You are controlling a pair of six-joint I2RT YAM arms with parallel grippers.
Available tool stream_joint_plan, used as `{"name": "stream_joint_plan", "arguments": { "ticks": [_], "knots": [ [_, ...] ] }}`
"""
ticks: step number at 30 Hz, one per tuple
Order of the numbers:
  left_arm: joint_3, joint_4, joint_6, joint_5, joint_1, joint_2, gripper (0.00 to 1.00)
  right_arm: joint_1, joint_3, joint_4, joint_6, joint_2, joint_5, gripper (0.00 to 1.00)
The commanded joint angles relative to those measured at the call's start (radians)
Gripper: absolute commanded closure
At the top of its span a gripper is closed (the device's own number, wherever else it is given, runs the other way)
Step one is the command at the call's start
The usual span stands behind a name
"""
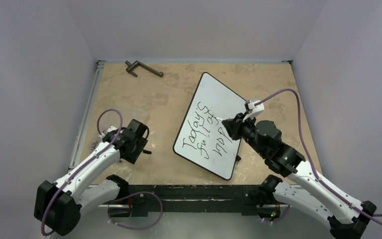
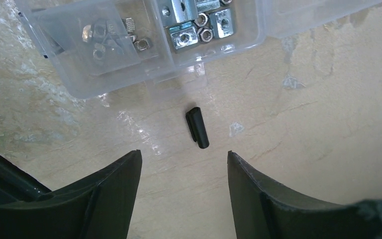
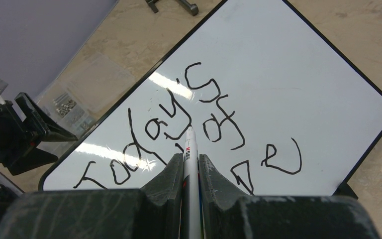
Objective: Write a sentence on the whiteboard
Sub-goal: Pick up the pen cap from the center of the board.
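The whiteboard (image 1: 216, 97) lies tilted on the table, right of centre. The sentence (image 1: 204, 133) runs in slanted black lines; "Today's" and "of" read clearly in the right wrist view (image 3: 169, 122), on the white board (image 3: 288, 74). My right gripper (image 1: 230, 127) hovers over the lettering, shut on a white marker (image 3: 191, 154) whose tip points at the board between the first and second lines. My left gripper (image 2: 184, 152) is open over bare table at the left, nothing between its fingers. A small black marker cap (image 2: 197, 128) lies just beyond its fingertips.
A clear plastic box of screws and nuts (image 2: 129, 50) sits past the cap, near the table's left edge (image 1: 94, 144). A dark metal crank-shaped tool (image 1: 144, 68) lies at the back left. White walls enclose the table on three sides.
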Motion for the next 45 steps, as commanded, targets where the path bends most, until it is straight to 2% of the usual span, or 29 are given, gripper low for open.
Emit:
{"name": "stream_joint_plan", "arguments": {
  "ticks": [1,6,15,22,28,36,42,45],
  "knots": [
    [0.002,0.034,-0.099,-0.021,0.007,0.062,0.38,-0.007,0.043,0.016,0.005,-0.003,-0.004,1.00],
    [-0.009,0.083,-0.121,-0.028,0.011,0.117,0.43,-0.006,0.040,0.015,-0.001,0.000,-0.003,1.00],
    [-0.020,0.165,-0.102,-0.019,0.021,0.228,0.46,-0.006,0.043,0.020,-0.014,0.013,0.003,1.00],
    [-0.022,0.195,-0.106,-0.024,0.024,0.299,0.57,-0.006,0.048,0.022,-0.022,0.027,0.004,1.00],
    [-0.004,0.191,-0.096,-0.042,0.024,0.335,0.61,-0.006,0.053,0.023,-0.022,0.040,0.001,1.00],
    [0.057,0.148,-0.082,-0.055,0.024,0.399,0.76,-0.006,0.066,0.021,-0.022,0.051,0.001,1.00],
    [0.101,0.136,-0.060,-0.057,0.024,0.441,1.00,-0.006,0.068,0.012,-0.022,0.044,0.006,1.00],
    [0.079,0.171,-0.044,-0.047,0.024,0.423,1.00,-0.006,0.070,0.002,-0.021,0.035,0.010,1.00]
  ]
}}
